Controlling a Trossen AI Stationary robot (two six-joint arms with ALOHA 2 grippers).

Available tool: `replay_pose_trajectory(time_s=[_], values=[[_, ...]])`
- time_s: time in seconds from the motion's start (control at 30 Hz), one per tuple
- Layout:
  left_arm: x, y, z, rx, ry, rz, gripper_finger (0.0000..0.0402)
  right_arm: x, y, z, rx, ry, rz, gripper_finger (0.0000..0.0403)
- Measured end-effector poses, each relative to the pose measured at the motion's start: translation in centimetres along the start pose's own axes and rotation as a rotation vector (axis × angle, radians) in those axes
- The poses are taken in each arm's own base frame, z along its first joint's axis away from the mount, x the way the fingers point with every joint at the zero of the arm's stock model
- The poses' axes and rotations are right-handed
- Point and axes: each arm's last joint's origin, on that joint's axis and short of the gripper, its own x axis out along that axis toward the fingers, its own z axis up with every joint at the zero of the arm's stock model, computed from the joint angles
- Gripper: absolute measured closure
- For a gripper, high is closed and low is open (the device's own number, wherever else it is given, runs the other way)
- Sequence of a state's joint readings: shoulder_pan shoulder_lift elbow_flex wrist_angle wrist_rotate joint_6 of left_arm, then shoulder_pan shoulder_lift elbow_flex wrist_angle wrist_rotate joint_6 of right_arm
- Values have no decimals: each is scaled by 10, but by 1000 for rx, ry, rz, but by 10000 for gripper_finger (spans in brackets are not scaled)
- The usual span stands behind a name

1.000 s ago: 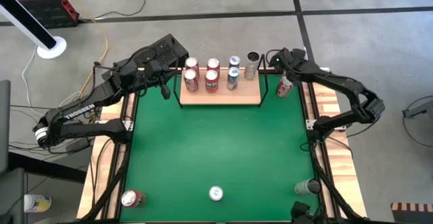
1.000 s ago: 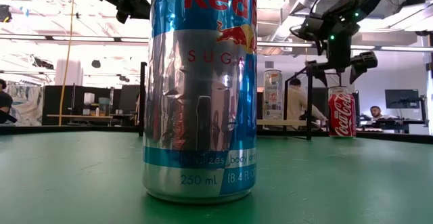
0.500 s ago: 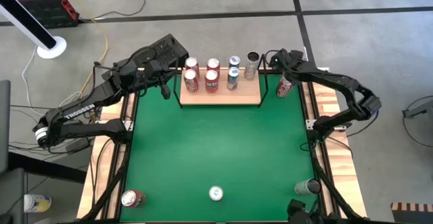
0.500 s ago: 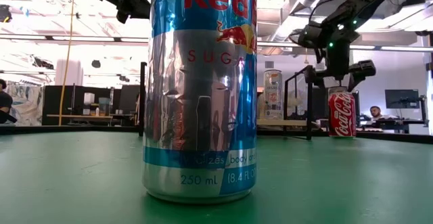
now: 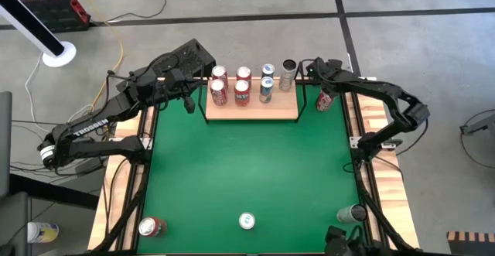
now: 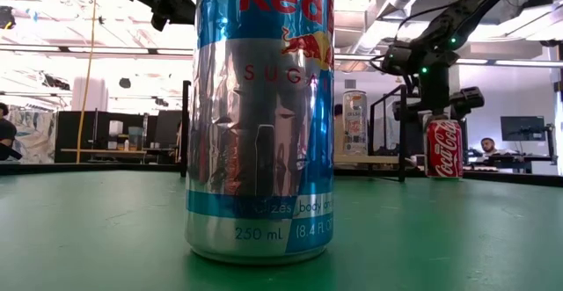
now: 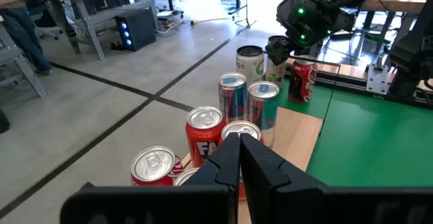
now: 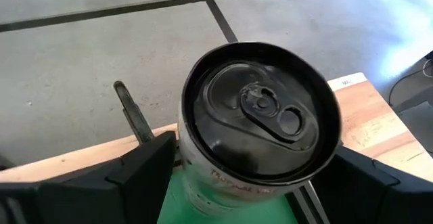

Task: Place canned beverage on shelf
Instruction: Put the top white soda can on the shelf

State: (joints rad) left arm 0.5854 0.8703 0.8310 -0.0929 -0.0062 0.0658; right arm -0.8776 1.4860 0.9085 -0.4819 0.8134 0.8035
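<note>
The right gripper [image 5: 312, 72], spread wide, straddles a pale, dark-topped can [image 8: 260, 119] at the light-wood shelf's [image 5: 251, 109] two-o'clock corner; whether that can stands on the board is unclear. The grip isn't made yet; next it must close without tipping the can. The left gripper [image 7: 238, 158], pressed together, waits at ten o'clock.

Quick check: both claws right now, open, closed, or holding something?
Left claw: closed, empty, by the shelf.
Right claw: open around the black-topped can.
</note>
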Motion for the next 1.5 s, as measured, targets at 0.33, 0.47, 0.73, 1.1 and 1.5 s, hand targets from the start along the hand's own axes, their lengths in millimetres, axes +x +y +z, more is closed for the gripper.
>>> replay_pose_trajectory(time_s=[0.33, 0.47, 0.73, 1.1, 1.5], values=[[0, 0, 0, 3, 1, 3, 402, -4, -2, 2, -41, 1, 12, 121], [0, 0, 0, 4, 1, 6, 402, -18, -8, 10, -25, -31, 50, 123], [0, 0, 0, 22, 1, 9, 402, -60, -31, 43, 9, -165, 140, 125], [0, 0, -1, 55, 12, 8, 402, -173, -32, 95, -25, -399, 496, 126], [0, 0, -3, 80, 32, -6, 402, -250, 18, 54, -174, -372, 748, 127]])
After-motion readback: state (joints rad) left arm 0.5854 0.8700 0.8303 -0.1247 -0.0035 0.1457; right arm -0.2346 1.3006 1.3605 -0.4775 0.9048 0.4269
